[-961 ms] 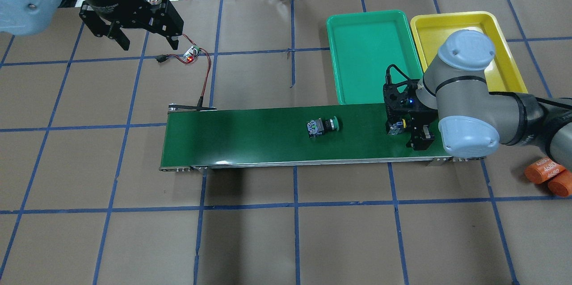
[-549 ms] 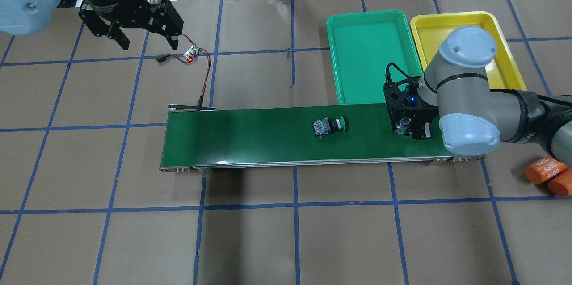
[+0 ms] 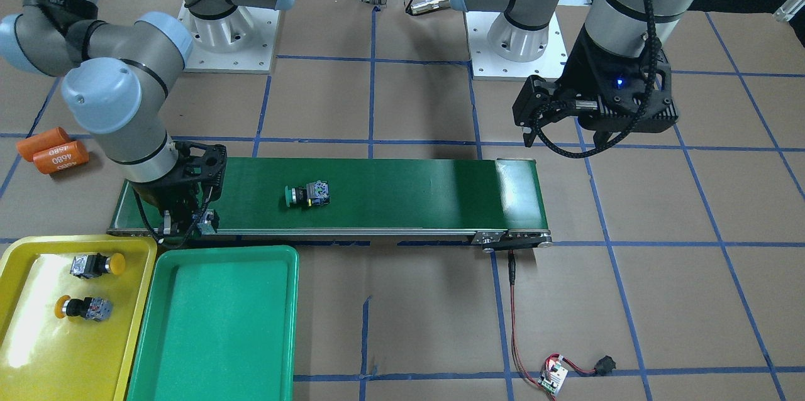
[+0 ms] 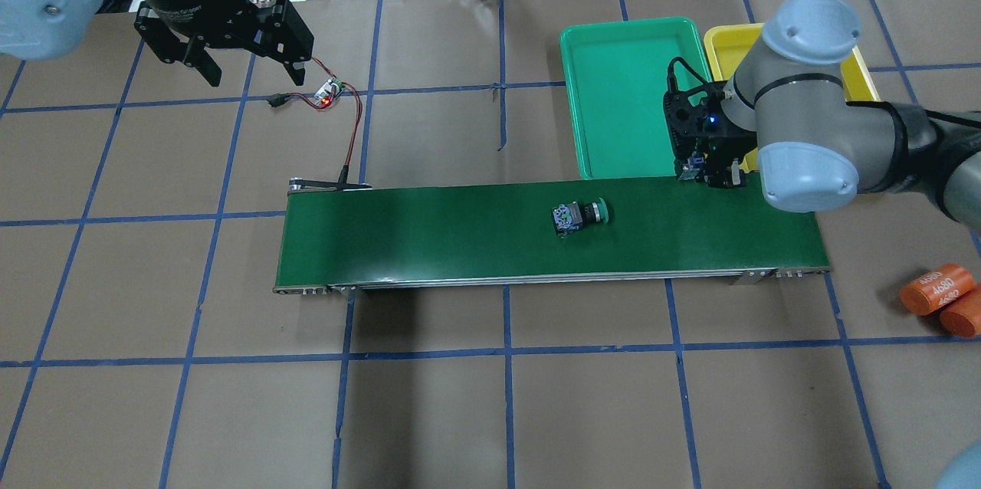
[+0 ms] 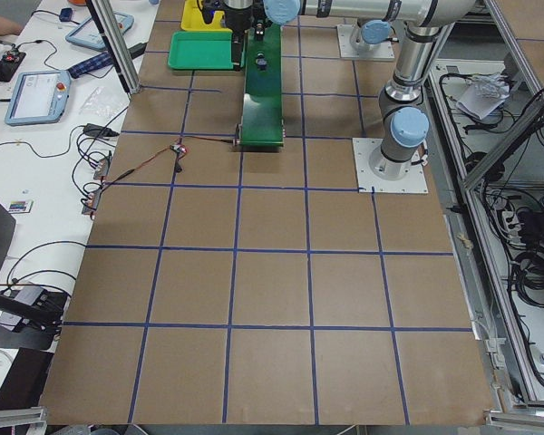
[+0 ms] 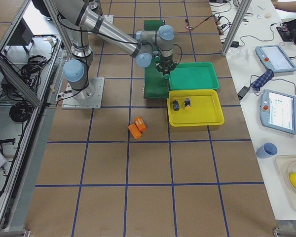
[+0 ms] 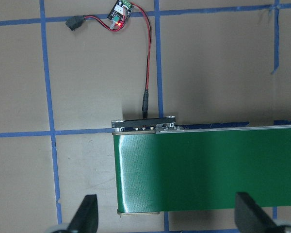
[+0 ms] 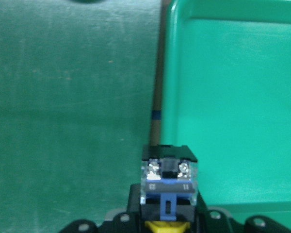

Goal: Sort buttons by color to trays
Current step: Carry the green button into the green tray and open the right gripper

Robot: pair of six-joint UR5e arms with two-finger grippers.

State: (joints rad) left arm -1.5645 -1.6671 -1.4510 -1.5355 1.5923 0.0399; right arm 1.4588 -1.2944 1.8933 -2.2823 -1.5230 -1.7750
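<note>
My right gripper is shut on a green-capped button, raised over the belt's far edge at the near corner of the green tray. The green tray holds nothing. In the front view that gripper hangs just behind both trays. Two yellow buttons lie in the yellow tray. A green-capped button lies on its side on the conveyor belt. My left gripper hangs open and holds nothing, far left beyond the belt's end, its fingers spread wide.
Two orange cylinders, one marked 4680, lie on the table right of the belt. A small circuit board with a red wire running to the belt's left end lies under my left gripper. Brown paper with blue tape lines covers the table.
My right gripper has risen off the belt with a green button and moved towards the trays. The other green button has ridden further right along the belt. The left arm has not moved.
</note>
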